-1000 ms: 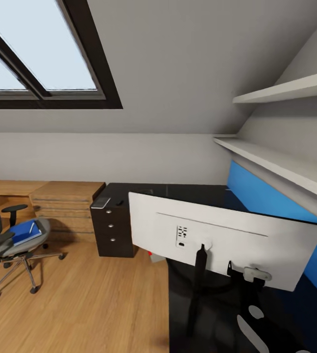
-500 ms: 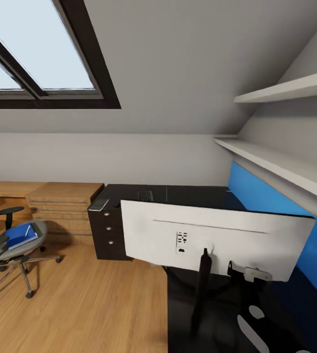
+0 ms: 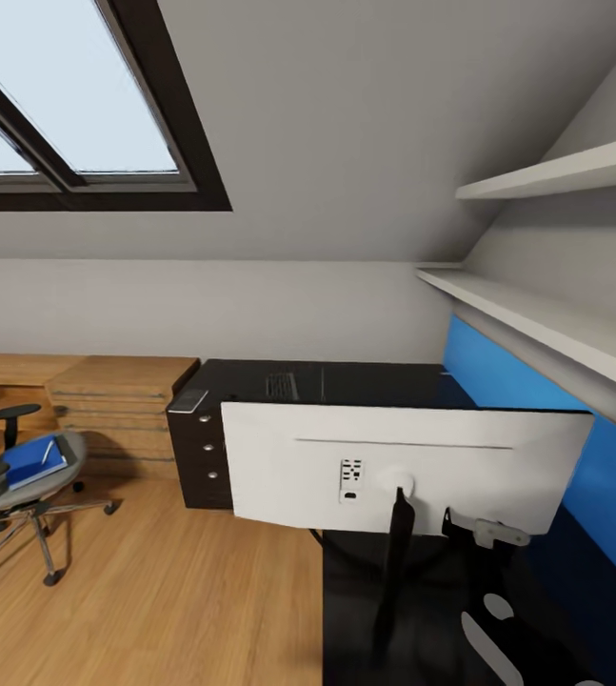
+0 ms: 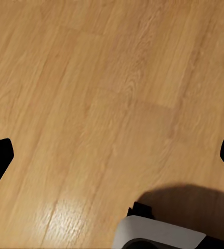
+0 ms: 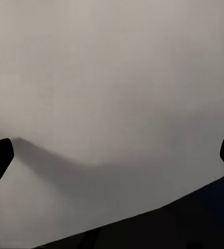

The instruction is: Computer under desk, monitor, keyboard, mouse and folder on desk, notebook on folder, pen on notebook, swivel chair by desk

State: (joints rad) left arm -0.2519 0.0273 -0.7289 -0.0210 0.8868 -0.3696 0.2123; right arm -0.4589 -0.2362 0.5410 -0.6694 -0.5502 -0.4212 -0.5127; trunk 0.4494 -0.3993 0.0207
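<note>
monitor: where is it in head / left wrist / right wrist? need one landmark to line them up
Head: monitor at centre, white back toward camera, standing on the desk.
Left wrist: aimed at the wood floor.
Right wrist: pale surface, possibly its back, cannot confirm; black desk top adjoins it.
Landmark: wood floor ties head to left wrist; desk ties head to right wrist.

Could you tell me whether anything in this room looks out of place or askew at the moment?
Yes: the monitor faces the far grey wall, its white back to the room, and the blue folder lies on the swivel chair seat.
</note>
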